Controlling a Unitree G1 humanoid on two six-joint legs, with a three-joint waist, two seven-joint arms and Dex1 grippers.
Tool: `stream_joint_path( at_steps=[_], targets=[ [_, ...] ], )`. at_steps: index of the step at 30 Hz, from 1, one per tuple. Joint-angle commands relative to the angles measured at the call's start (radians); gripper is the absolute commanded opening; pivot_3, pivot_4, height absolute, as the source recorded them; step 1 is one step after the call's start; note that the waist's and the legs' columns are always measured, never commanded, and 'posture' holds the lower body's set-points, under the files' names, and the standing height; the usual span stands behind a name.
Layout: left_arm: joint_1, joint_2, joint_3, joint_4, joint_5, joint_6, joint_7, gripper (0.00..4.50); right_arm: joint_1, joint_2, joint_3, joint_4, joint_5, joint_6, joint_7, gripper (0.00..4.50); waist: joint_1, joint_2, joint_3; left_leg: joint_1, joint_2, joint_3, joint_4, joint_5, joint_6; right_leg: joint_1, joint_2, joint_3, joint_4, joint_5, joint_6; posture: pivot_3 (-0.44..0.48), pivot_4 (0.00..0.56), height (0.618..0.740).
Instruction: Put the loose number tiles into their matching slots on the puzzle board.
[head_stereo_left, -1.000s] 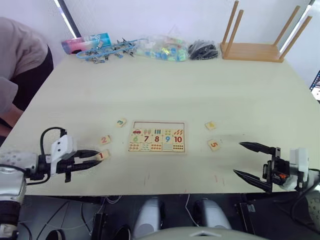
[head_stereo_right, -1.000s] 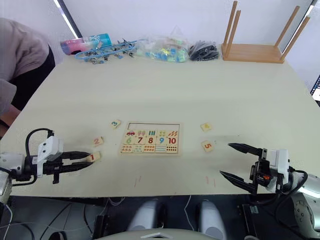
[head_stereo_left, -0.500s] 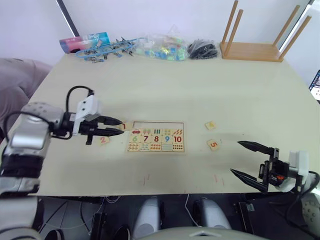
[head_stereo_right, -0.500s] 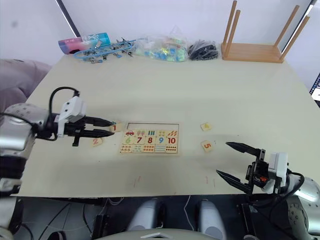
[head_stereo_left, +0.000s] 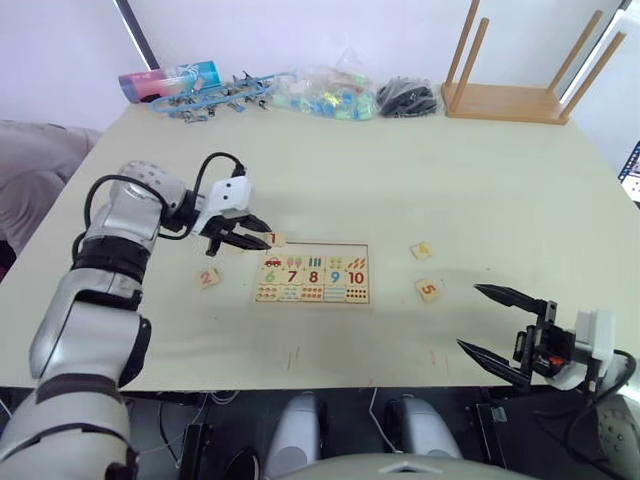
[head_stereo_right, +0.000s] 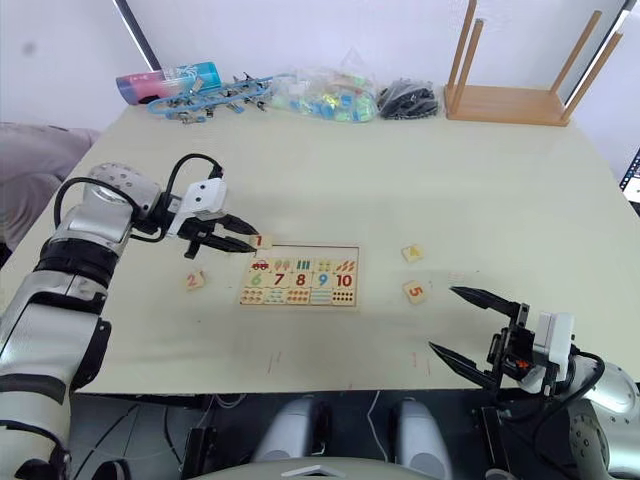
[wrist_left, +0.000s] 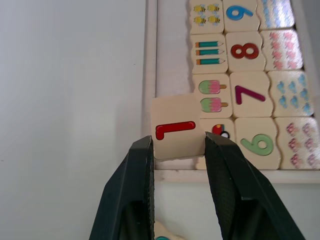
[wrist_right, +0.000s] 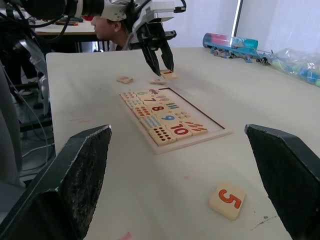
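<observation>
The puzzle board (head_stereo_left: 314, 245) lies mid-table, its lower rows filled with 6 to 10 and counting pictures. The top row of slots (head_stereo_left: 320, 252) is bare wood. My left gripper (head_stereo_left: 264, 239) is shut on the red 1 tile (wrist_left: 174, 127), held just over the board's top-left corner. The green 3 tile (wrist_left: 166, 233) lies under its fingers. The pink 2 tile (head_stereo_left: 208, 277) rests left of the board. The yellow 4 tile (head_stereo_left: 421, 251) and orange 5 tile (head_stereo_left: 427, 290) lie to its right. My right gripper (head_stereo_left: 470, 318) stands open near the front right edge, holding nothing.
An upturned wooden stool (head_stereo_left: 510, 95) sits at the back right. Bags of small toys (head_stereo_left: 325, 95), a black bundle (head_stereo_left: 405, 98) and a coloured tube (head_stereo_left: 170, 80) line the back edge. A person's grey sleeve (head_stereo_left: 35, 175) shows beyond the table's left edge.
My left arm carried the red 1 tile from the front left of the table to the board's top-left corner. The person at the left drew back. The right gripper stayed put.
</observation>
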Motion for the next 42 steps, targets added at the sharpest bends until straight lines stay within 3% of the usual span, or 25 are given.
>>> stream_joint_path(
  at_steps=[1, 12, 42],
  targets=[
    [-0.052, -0.009, -0.002, 0.093, 0.04, -0.106, -0.033, 0.96, 0.01, 0.005, -0.015, -0.013, 0.006, -0.032, -0.006, 4.5, 0.0, 0.0, 0.0, 0.0, 0.0, 0.0, 0.0, 0.0, 0.0, 0.0, 0.0, 0.0, 0.0, 0.0, 0.0, 0.0, 0.15, 0.737],
    [-0.082, -0.041, 0.01, 0.21, 0.103, -0.181, -0.02, 0.96, 0.015, 0.004, -0.009, -0.001, -0.004, -0.057, -0.01, 4.5, 0.001, 0.0, 0.0, 0.0, 0.0, -0.001, 0.001, 0.0, 0.0, 0.0, 0.0, 0.0, 0.0, 0.0, 0.0, 0.0, 0.15, 0.737],
    [-0.103, -0.081, 0.04, 0.257, 0.179, -0.198, 0.025, 0.96, 0.002, -0.003, 0.008, -0.004, -0.016, -0.061, -0.037, 4.5, -0.001, 0.0, 0.0, -0.001, 0.0, -0.002, 0.002, 0.0, 0.0, 0.0, 0.0, 0.0, 0.002, 0.0, 0.001, 0.0, 0.15, 0.737]
  ],
)
